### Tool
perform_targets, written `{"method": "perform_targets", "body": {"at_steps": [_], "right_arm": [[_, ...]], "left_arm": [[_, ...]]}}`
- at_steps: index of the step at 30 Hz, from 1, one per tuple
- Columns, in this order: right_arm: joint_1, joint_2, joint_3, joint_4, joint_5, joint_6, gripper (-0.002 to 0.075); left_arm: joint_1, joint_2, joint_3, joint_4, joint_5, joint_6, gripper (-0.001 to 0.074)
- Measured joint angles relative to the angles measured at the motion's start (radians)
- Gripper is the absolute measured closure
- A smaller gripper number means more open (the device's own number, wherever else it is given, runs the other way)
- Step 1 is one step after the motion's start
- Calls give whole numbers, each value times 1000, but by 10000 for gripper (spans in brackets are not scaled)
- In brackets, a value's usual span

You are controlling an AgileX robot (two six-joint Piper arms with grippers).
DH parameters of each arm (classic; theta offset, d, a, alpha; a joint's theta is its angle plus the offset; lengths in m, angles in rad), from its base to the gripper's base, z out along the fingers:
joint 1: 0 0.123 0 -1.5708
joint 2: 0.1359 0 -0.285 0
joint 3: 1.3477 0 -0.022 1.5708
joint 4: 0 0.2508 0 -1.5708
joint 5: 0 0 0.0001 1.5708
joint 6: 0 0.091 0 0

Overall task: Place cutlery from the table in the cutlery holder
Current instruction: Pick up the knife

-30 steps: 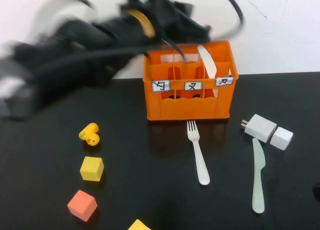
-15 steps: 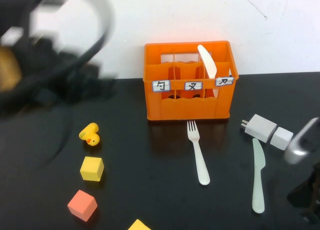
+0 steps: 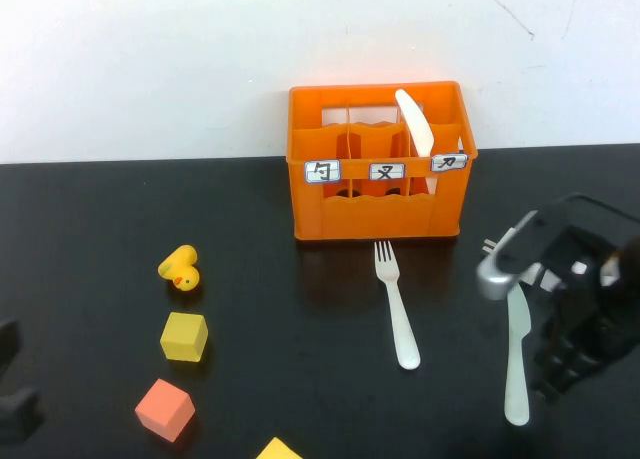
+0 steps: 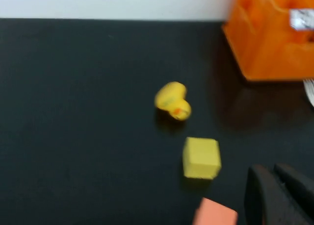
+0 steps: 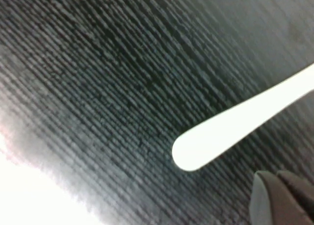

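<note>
The orange cutlery holder (image 3: 380,169) stands at the back of the black table (image 3: 250,229), with a white knife (image 3: 415,124) upright in its right slot. The white fork (image 3: 398,307) lies in front of the holder. The pale greenish knife (image 3: 516,364) lies to the right of the fork. My right gripper (image 3: 556,371) hovers beside this knife's handle, shut and empty. The right wrist view shows the handle end (image 5: 211,144) near the right gripper (image 5: 274,175). My left gripper (image 3: 15,404) is at the near left edge. In its wrist view the left gripper (image 4: 272,172) is shut and empty.
A yellow duck (image 3: 180,269), a yellow cube (image 3: 184,336), an orange cube (image 3: 164,409) and another yellow block (image 3: 277,449) lie on the left. The white charger blocks (image 3: 490,246) are mostly covered by my right arm. The duck (image 4: 172,101) and the yellow cube (image 4: 201,158) also show in the left wrist view.
My left arm has swung from above the holder down to the near left edge. My right arm has come in from the lower right to beside the greenish knife. The cutlery has not moved.
</note>
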Motion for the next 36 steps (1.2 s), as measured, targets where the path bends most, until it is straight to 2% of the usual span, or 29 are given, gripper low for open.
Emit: {"method": "perform_targets", "body": {"at_steps": [3, 7, 10, 12, 16, 17, 20, 24, 30, 36], "right_arm": [[25, 45, -37, -19, -14, 44, 727], [25, 102, -71, 96, -135, 28, 727], [25, 153, -137, 164, -150, -27, 704], [25, 200, -203, 196, -109, -42, 641], [25, 330, -378, 231, -16, -40, 435], [26, 360, -420, 227, 6, -18, 386], [26, 421, -506, 157, 58, 110, 306], [26, 441, -533, 45, 80, 265, 277], [26, 441, -521, -139, 247, 472, 272], [26, 441, -401, -174, 255, 576, 272]], "left_arm": [[0, -70, 61, 78, -17, -108, 735], [0, -125, 131, 143, -46, -181, 735], [0, -144, 150, 154, -66, -209, 735], [0, -150, 150, 156, -72, -219, 735], [0, -151, 150, 158, -80, -232, 735], [0, -151, 150, 158, -83, -232, 735], [0, -151, 152, 158, -83, -243, 735], [0, -151, 158, 158, -87, -258, 735], [0, -151, 158, 155, -95, -273, 735], [0, -151, 158, 142, -110, -276, 736]]}}
